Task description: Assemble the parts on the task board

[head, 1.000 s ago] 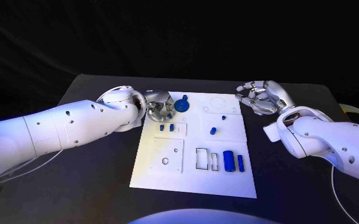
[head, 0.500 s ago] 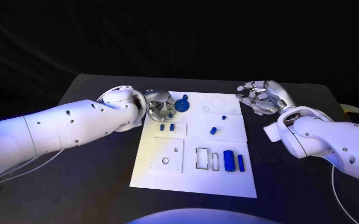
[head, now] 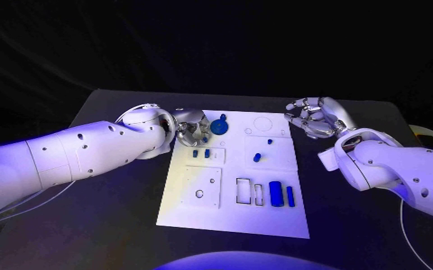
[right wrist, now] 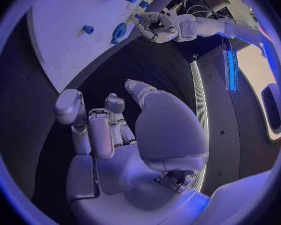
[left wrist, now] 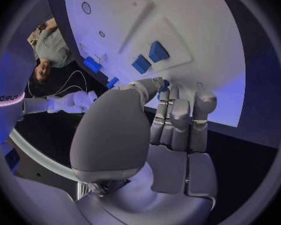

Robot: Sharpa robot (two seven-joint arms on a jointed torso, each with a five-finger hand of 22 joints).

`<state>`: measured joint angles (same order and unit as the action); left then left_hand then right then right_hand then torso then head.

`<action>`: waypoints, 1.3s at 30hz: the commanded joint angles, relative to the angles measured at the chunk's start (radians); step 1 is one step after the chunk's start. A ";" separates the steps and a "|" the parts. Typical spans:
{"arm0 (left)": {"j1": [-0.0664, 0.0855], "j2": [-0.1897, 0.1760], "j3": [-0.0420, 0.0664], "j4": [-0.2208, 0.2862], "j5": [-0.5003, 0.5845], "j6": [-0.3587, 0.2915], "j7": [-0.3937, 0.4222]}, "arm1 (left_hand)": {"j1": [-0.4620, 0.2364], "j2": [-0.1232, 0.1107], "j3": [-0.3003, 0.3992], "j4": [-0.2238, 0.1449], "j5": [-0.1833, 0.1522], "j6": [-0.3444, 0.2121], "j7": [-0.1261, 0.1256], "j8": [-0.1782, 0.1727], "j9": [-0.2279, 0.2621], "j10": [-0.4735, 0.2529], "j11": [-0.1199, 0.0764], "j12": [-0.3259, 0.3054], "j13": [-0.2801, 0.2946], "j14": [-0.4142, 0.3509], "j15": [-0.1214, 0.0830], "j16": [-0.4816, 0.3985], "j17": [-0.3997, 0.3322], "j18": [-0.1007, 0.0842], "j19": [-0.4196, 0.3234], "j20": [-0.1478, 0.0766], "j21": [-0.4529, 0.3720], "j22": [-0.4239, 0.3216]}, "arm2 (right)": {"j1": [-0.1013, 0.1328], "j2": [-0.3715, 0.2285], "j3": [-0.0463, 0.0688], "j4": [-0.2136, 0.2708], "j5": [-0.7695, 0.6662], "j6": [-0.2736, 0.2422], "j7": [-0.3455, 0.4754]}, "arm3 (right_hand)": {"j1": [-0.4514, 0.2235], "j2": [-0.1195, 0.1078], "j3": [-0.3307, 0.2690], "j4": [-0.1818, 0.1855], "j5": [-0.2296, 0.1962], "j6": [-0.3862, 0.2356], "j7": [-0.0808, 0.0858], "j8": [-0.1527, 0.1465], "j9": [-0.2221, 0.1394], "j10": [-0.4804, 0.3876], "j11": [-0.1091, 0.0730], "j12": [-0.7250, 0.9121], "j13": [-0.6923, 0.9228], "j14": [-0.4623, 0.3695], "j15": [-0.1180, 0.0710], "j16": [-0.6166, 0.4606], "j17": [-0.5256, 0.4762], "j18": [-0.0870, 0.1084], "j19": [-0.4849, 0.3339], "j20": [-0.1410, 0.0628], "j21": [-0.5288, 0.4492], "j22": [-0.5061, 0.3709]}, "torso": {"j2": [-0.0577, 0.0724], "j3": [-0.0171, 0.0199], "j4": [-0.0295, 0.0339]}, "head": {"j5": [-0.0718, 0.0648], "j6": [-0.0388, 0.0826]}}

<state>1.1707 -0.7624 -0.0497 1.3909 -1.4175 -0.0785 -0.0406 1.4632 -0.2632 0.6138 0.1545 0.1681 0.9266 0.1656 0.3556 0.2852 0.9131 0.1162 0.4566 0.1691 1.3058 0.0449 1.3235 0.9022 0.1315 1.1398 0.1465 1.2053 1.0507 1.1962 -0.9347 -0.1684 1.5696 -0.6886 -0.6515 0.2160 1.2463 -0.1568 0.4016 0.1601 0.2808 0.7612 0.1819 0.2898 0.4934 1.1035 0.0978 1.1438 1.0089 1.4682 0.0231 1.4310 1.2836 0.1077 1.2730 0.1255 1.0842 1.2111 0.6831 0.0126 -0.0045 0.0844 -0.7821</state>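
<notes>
Black table (head: 108, 220); black backdrop (head: 216, 26) behind it.

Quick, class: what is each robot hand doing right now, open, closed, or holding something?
Left hand: part open beside the round blue part at the task board.
Right hand: fingers curled in, holding nothing.

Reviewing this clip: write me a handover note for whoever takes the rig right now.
Left hand: at the task board's far left corner, fingers at the round blue part; not gripping it.
Right hand: fingers curled, holding nothing, off the board's far right corner.
On the board: two small blue parts, two more small blue parts mid-board, two blue cylinders near the front.
Left: rectangular slots beside the cylinders look unfilled.
</notes>
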 commanded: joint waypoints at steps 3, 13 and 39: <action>-0.002 -0.002 0.001 0.006 0.019 -0.021 0.028 | -0.008 0.004 -0.002 0.003 -0.003 0.011 0.000 0.005 0.002 -0.005 0.000 0.001 -0.002 -0.007 -0.002 0.002 -0.001 0.000 -0.006 -0.003 -0.005 0.000 | -0.001 0.000 0.000 0.000 -0.010 0.008 0.007 | -0.004 0.002 0.000 0.008 0.006 -0.006 -0.001 0.005 -0.001 -0.006 -0.003 0.001 -0.001 0.017 -0.004 -0.003 -0.001 0.008 -0.007 -0.001 -0.007 -0.001 | 0.000 -0.0004 0.0012 | 0.000 0.000; -0.003 -0.005 0.001 0.006 0.027 -0.025 0.029 | -0.008 0.002 -0.002 0.002 -0.002 0.000 0.002 -0.007 -0.003 -0.007 0.000 0.001 -0.002 -0.008 -0.002 0.004 -0.005 0.000 -0.006 -0.005 -0.005 -0.001 | -0.002 0.001 0.000 0.000 -0.010 0.006 0.008 | -0.004 0.002 0.000 0.008 0.006 -0.006 -0.001 0.005 -0.001 -0.006 -0.003 0.001 -0.001 0.017 -0.004 -0.003 -0.001 0.008 -0.007 -0.001 -0.007 -0.001 | 0.000 -0.0005 0.0001 | 0.001 0.001; -0.003 -0.007 0.001 0.003 0.040 -0.015 0.029 | -0.016 -0.008 -0.016 0.007 -0.001 -0.042 0.009 -0.057 -0.026 -0.033 0.008 -0.005 -0.006 -0.021 0.005 0.004 -0.031 0.002 -0.014 0.001 -0.017 -0.012 | -0.002 -0.001 0.000 0.000 -0.010 0.006 0.008 | -0.004 0.001 0.000 0.008 0.005 -0.009 -0.001 0.006 -0.002 -0.008 -0.002 -0.001 -0.005 0.017 -0.004 -0.005 -0.003 0.009 -0.008 -0.001 -0.011 -0.003 | 0.000 0.0002 0.0002 | -0.001 0.000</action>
<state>1.1677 -0.7704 -0.0496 1.3929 -1.3885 -0.0945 -0.0244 1.4513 -0.2751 0.6028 0.1598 0.1682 0.8780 0.1715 0.2956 0.2590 0.8845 0.1232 0.4566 0.1632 1.2914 0.0521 1.3235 0.8721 0.1313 1.1327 0.1464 1.1930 1.0396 1.1945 -0.9355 -0.1680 1.5686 -0.6887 -0.6517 0.2160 1.2463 -0.1568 0.4016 0.1601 0.2808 0.7612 0.1819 0.2898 0.4924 1.1000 0.0943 1.1438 1.0050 1.4682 0.0231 1.4309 1.2810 0.1076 1.2730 0.1255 1.0783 1.2091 0.6831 0.0128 -0.0046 0.0842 -0.7819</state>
